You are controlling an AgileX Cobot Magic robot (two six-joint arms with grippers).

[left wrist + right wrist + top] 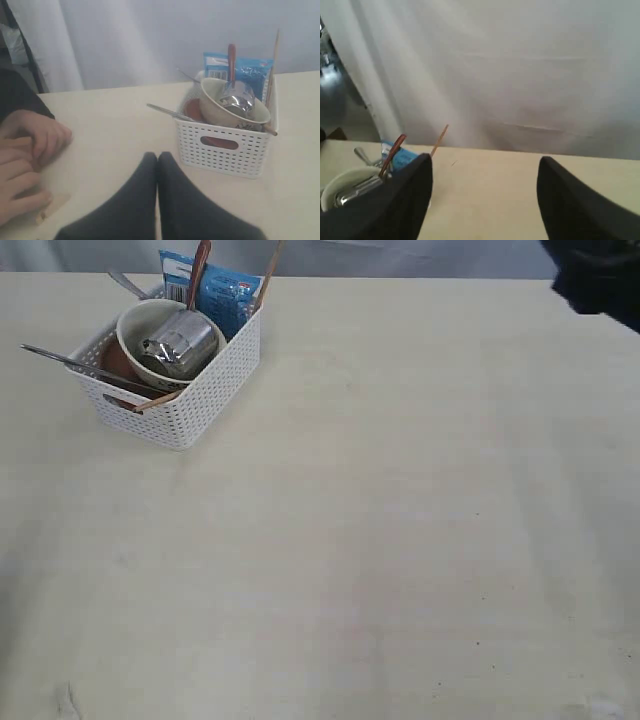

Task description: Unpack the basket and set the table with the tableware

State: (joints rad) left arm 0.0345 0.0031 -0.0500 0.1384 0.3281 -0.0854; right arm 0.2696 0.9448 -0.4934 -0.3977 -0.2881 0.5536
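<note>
Basket (200,400) sits upper left of the frame on the bench (400,540), holding bowl (138,318), steel cup (180,343), cutlery. Left jaws clenched on nothing; right jaws released, partly open.

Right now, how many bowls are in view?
1. The cream bowl sits inside the white basket, with the steel cup lying in it; another underneath could be hidden.

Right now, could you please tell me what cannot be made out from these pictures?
Plate: exterior view, mostly hidden behind the bowl and basket wall.
Right arm: exterior view, cut off by the top-right corner; jaws out of frame.
Left gripper: absent from the exterior view.
Packet print: too small to read anywhere.
Basket contents: right wrist view, partly covered by a finger.
</note>
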